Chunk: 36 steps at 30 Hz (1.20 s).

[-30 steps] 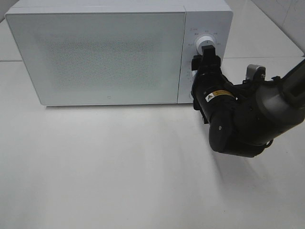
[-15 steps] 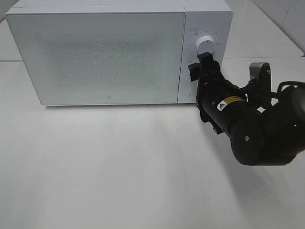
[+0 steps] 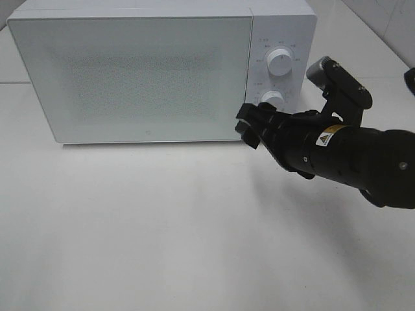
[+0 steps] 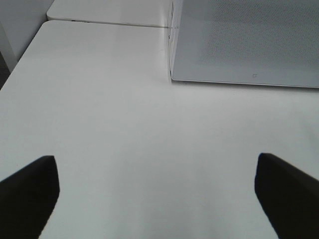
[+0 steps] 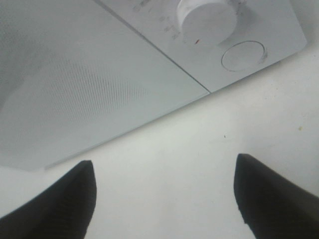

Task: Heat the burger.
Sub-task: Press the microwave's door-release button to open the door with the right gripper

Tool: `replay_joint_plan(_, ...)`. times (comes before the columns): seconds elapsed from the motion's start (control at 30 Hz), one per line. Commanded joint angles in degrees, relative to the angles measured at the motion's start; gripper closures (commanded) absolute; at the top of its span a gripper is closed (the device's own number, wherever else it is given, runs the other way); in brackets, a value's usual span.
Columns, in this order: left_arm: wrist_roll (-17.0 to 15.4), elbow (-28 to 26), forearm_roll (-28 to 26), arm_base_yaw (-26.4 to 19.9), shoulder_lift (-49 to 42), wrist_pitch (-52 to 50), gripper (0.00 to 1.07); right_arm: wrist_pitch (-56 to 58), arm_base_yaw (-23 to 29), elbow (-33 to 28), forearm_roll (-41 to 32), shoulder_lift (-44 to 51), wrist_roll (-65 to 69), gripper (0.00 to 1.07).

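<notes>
The burger is not in view. The white microwave stands at the back of the table with its door shut; its inside is hidden. My right gripper is open and empty, low in front of the door's lower right corner, below and left of the lower knob. In the right wrist view the gripper has its dark fingers wide apart over bare table, with the door, the lower knob and a round button ahead. My left gripper is open and empty over the table, short of the microwave.
The upper knob sits on the control panel right of the door. The white table stretches in front of the microwave. The right arm's black body lies over the table's right side. A table seam runs behind.
My right gripper has left the lower knob and moved down and to the left, to the door's lower right corner. The arm has swung lower and turned. The microwave door stays shut.
</notes>
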<state>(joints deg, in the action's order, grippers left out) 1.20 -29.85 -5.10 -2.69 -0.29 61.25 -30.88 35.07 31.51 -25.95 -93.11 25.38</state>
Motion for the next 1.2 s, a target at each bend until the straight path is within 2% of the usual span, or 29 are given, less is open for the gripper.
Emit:
replay_joint_plan(0.03, -0.1, 0.2, -0.1, -0.2, -0.9, 0.1, 0.07, 5.7, -0.4, 0.0, 1.4, 3.1, -7.6, 0.31)
replay_joint_plan(0.13, -0.1, 0.2, -0.1, -0.2, -0.9, 0.1, 0.07, 13.4, -1.3, 1.0, 5.2, 6.5, -12.4, 0.31)
replay_joint_plan(0.17, -0.1, 0.2, -0.1, -0.2, -0.9, 0.1, 0.07, 20.2, -2.2, 2.5, 8.9, 8.9, -13.5, 0.31)
replay_joint_plan(0.2, -0.1, 0.2, -0.1, -0.2, -0.9, 0.1, 0.07, 20.2, -2.2, 2.5, 8.9, 8.9, -13.5, 0.31)
replay_joint_plan(0.23, -0.1, 0.2, -0.1, -0.2, -0.9, 0.1, 0.07, 27.0, -3.1, 4.2, 13.1, 11.4, -13.6, 0.31)
replay_joint_plan(0.3, -0.1, 0.2, -0.1, -0.2, -0.9, 0.1, 0.07, 30.1, -3.1, 5.0, 15.1, 12.4, -13.6, 0.31)
replay_joint_plan(0.33, -0.1, 0.2, -0.1, -0.2, -0.9, 0.1, 0.07, 37.2, -3.1, 6.9, 20.0, 15.4, -13.6, 0.31)
replay_joint_plan(0.4, -0.1, 0.2, -0.1, -0.2, -0.9, 0.1, 0.07, 40.7, -3.1, 7.9, 21.9, 16.9, -13.6, 0.31)
replay_joint_plan(0.43, -0.1, 0.2, -0.1, -0.2, -0.9, 0.1, 0.07, 46.7, -3.1, 9.7, 24.0, 20.2, -13.6, 0.31)
replay_joint_plan(0.67, -0.1, 0.2, -0.1, -0.2, -0.9, 0.1, 0.07, 58.7, -2.9, 10.8, 24.9, 30.3, -14.7, 0.31)
replay_joint_plan(0.9, -0.1, 0.2, -0.1, -0.2, -0.9, 0.1, 0.07, 73.7, -2.9, 10.8, 24.9, 45.4, -15.6, 0.31)
replay_joint_plan(1.2, -0.1, 0.2, -0.1, -0.2, -0.9, 0.1, 0.07, 85.4, -2.9, 10.6, 25.0, 60.1, -15.8, 0.31)
